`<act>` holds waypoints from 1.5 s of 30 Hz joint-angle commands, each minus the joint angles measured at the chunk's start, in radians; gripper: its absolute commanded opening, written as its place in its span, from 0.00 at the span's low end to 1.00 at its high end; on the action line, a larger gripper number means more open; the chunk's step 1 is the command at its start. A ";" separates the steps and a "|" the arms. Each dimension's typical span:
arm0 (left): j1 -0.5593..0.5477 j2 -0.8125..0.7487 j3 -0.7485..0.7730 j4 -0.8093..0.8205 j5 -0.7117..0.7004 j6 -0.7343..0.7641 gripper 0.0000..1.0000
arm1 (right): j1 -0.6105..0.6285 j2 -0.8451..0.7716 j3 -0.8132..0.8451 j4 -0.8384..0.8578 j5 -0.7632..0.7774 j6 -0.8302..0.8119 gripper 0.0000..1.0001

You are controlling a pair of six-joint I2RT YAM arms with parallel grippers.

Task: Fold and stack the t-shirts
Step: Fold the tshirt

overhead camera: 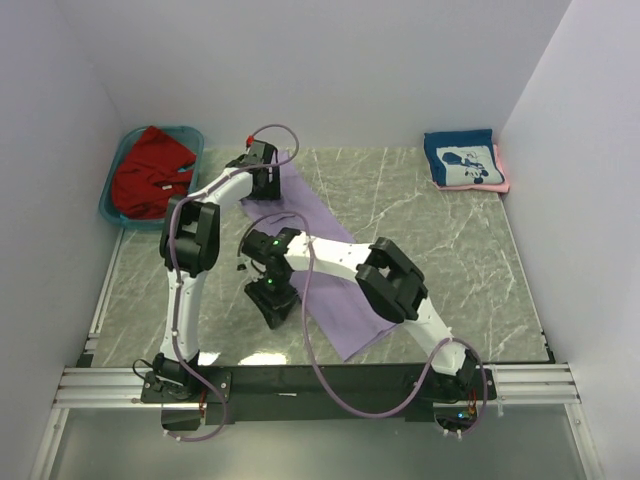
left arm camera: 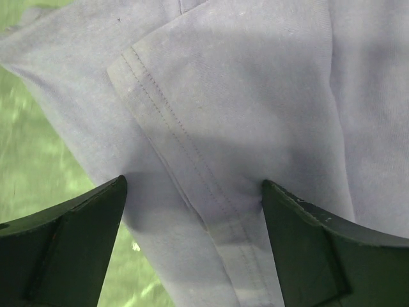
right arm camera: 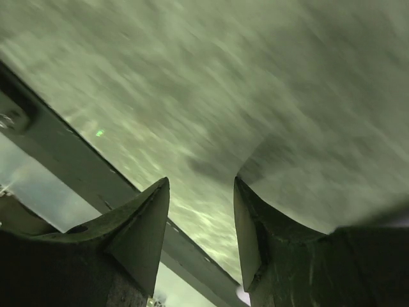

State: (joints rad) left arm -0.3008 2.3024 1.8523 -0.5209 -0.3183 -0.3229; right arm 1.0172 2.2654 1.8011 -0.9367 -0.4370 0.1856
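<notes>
Item: purple shirt [overhead camera: 335, 275], slantwise on the surface [overhead camera: 450, 260], 11 to 6 o'clock. Left claw [left arm camera: 192, 185]: released, jaws wide over the 11 o'clock hem. Right claw [right arm camera: 201, 182]: parted, empty, at 7 o'clock. I'd pinch both hem layers together and fold square.

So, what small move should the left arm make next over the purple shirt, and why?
Probably lift the left gripper straight up, clear of the lavender shirt. Its jaws stand wide open and hold nothing, and the stitched hem lies flat on the cloth between them, so a sideways move might drag the fold. The right gripper is also open, over the table.
</notes>
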 commanded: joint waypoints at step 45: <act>-0.103 0.055 0.099 -0.047 0.085 -0.308 0.86 | -0.192 -0.416 -0.649 0.240 0.192 0.092 0.54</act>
State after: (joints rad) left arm -0.4061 2.3093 1.8973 -0.5777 -0.2543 -0.6704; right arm 0.7643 1.7901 1.1172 -0.7101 -0.1905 0.2543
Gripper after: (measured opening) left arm 0.853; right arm 0.546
